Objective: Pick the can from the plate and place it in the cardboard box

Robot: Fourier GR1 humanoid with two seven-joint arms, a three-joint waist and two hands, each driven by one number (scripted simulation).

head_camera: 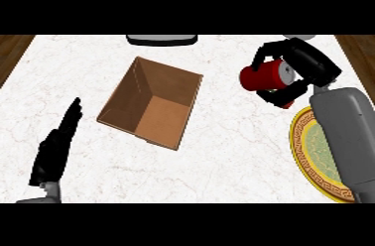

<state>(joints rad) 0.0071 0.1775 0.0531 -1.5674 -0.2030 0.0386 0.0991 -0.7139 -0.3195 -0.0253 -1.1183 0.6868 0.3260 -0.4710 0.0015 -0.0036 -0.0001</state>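
One red can point(265, 75) gripped in rt hand point(296, 66), w/ lt hand point(55, 148) flat, fingers straight.

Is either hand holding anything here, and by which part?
The right hand is curled round the red cylindrical can's side. The left hand holds nothing.

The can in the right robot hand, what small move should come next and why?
Probably carry the can leftward toward the cardboard box. The right robot hand is curled round the red can, and it already looks clear of the plate, up and to the left of it. The box sits open further left on the counter, so a sideways move should bring the can over its opening.
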